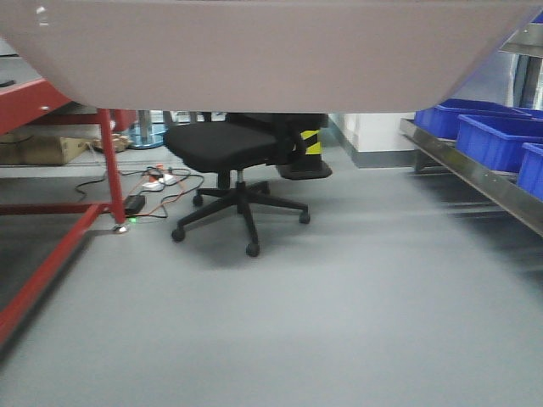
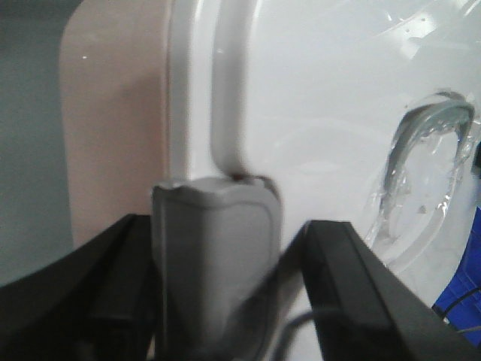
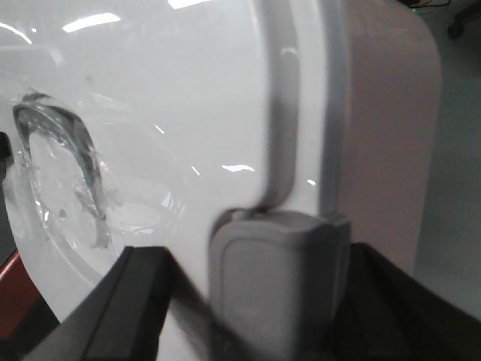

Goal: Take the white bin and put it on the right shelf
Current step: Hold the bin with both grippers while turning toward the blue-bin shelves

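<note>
Nearest, at the left wrist: left gripper [image 2: 225,271] with black jaws closed in on a grey latch [image 2: 214,218] at one end of the white bin [image 2: 331,113], glossy lid right up against the camera, pinkish side wall beyond; at the right wrist, much the same: right gripper [image 3: 259,301] with jaws pressed to either side of a second latch [image 3: 278,256] at the other end of the lid; from the front camera, bin held aloft between both arms, pale underside across the whole top of the view, well above the grey floor [image 1: 322,322]; further out on the right, right shelf [image 1: 475,182] with shiny steel rail, apart from the bin and lower, loaded with blue bins [image 1: 496,140]; on the left, red-framed table [image 1: 110,161], cables [image 1: 161,178] on the floor by its leg; beyond, black office chair [image 1: 237,153] on castors; furthest back, yellow-and-black striped post [image 1: 312,142] behind the chair.
</note>
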`<state>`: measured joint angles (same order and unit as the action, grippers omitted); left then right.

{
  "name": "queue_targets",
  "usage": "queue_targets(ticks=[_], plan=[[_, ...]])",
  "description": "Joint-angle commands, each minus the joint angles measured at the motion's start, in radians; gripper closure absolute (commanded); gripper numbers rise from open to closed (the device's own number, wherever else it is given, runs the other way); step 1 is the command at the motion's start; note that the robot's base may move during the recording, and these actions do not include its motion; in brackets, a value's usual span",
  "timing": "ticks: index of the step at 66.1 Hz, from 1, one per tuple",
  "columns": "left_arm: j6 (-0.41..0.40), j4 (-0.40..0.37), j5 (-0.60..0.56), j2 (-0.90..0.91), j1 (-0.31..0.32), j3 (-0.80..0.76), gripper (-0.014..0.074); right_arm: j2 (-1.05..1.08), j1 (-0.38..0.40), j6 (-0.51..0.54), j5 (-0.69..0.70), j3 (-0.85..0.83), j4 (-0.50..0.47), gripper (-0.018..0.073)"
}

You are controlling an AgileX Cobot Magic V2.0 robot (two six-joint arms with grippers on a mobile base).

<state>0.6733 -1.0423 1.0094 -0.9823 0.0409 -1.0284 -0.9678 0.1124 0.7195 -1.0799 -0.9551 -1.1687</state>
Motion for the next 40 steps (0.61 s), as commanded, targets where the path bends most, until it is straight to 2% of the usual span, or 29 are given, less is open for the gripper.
queue_targets(ticks=[1,40], plan=[[0.008,-0.164,0.063,0.011,0.029,-0.035,0.0346,0.024,-0.026,0.008,-0.185,-0.037,-0.243,0.0074],[0.008,-0.164,0.063,0.011,0.029,-0.035,0.0346,0.024,-0.026,0.008,-0.186,-0.037,-0.243,0.0074]])
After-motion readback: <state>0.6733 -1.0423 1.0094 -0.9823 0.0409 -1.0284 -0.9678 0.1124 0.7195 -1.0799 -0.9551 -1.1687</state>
